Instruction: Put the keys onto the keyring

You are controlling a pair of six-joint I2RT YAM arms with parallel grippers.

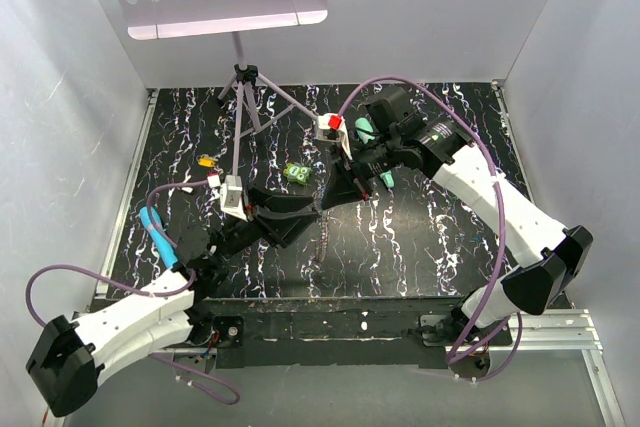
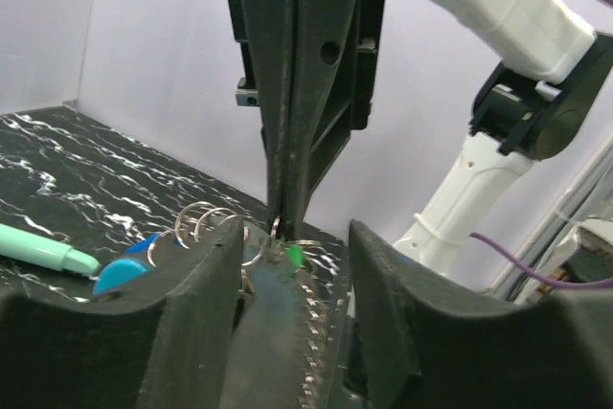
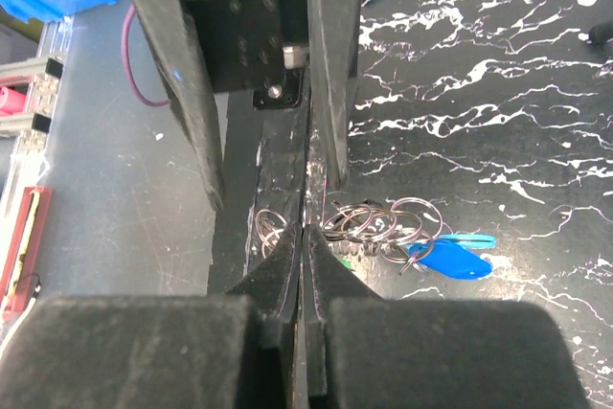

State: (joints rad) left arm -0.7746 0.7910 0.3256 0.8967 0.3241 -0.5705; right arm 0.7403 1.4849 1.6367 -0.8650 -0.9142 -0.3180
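The keyring is a bunch of linked metal rings [image 3: 383, 222] with a blue plastic clasp [image 3: 450, 258], held up in the air over the black marbled table; it also shows in the left wrist view [image 2: 206, 222]. My right gripper [image 3: 305, 235] points mostly sideways and is shut, its tips pinching one ring at the end of the bunch. A tiny light green key [image 2: 295, 256] sits right at those tips. My left gripper [image 2: 295, 237] is open, its fingers either side of the right gripper's tips [image 2: 281, 213]. The yellow-orange key [image 1: 207, 160] lies alone at the far left.
A chunky bright-green object [image 1: 295, 174] lies behind the grippers. Teal pens lie at the left [image 1: 160, 237] and by the right arm [image 1: 385, 179]. A tripod [image 1: 245, 97] stands at the back. White walls enclose the table.
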